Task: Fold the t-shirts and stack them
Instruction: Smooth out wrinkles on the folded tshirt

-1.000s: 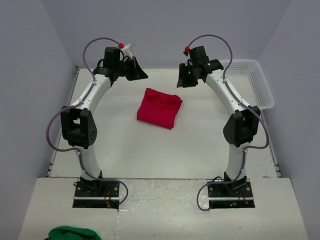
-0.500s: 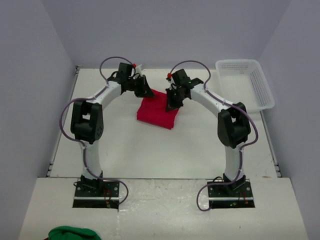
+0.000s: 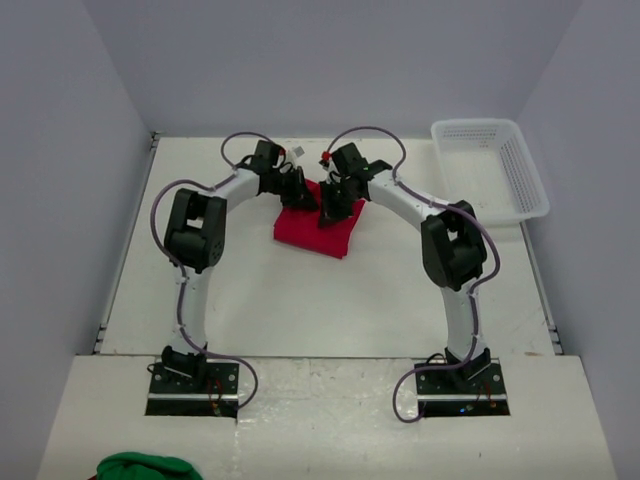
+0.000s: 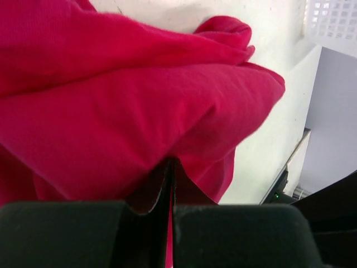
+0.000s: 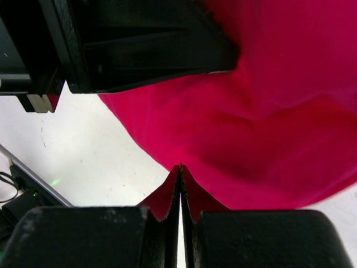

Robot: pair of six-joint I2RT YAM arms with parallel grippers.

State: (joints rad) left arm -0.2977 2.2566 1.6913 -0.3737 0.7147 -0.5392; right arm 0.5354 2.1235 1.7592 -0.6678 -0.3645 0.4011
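Observation:
One red t-shirt (image 3: pixel 318 234) lies folded into a small rectangle on the white table, back centre. Both arms reach down over its middle. My left gripper (image 3: pixel 301 197) is shut, its tips (image 4: pixel 170 163) pushed into the red cloth (image 4: pixel 139 106), with nothing pinched that I can make out. My right gripper (image 3: pixel 327 212) is shut too. Its tips (image 5: pixel 180 167) are over the shirt (image 5: pixel 279 111), and bare table shows through the slit between the fingers. The left gripper's black body (image 5: pixel 139 44) sits close by, just past the right one's tips.
A white mesh basket (image 3: pixel 490 126) stands at the table's back right corner; its corner (image 4: pixel 334 19) shows in the left wrist view. A green cloth (image 3: pixel 145 466) lies on the near shelf, bottom left. Grey walls close in the table on three sides.
Both arms came down from above the table's back to the shirt's middle. The right gripper went from open to shut; the left stayed shut. The shirt has not shifted.

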